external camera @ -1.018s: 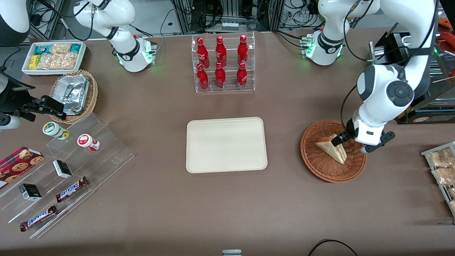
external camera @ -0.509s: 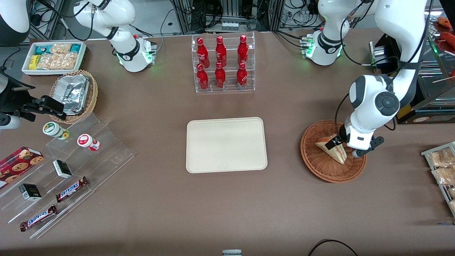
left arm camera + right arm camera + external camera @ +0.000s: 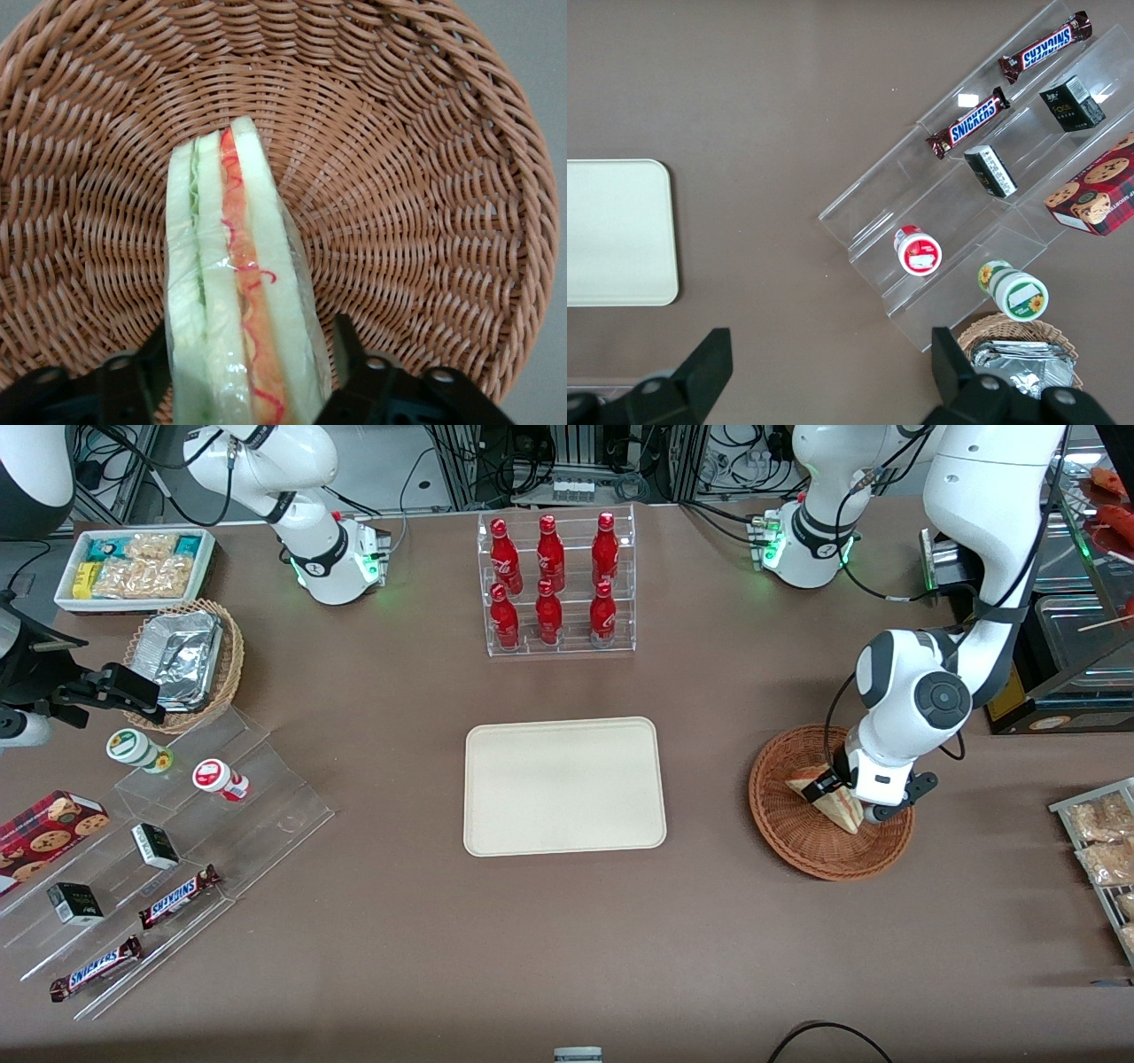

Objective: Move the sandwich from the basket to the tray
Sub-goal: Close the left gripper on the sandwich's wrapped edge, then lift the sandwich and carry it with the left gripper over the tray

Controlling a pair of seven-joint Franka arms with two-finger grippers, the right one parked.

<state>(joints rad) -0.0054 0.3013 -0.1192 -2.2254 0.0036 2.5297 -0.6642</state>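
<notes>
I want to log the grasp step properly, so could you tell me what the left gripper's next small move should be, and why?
Probably close the fingers. The gripper is down in the basket, open, with one finger on each side of the sandwich, which stands on edge between them. The tray holds nothing yet.

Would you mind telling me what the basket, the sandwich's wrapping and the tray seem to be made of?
The basket looks like woven wicker, matt reddish-brown, with visible interlaced strands. The sandwich seems wrapped in thin clear plastic film, judging by glossy creases along its edge. The tray appears to be smooth matt cream plastic, though it may be another material. The pincer straddles the sandwich in the basket, fingers open.
</notes>
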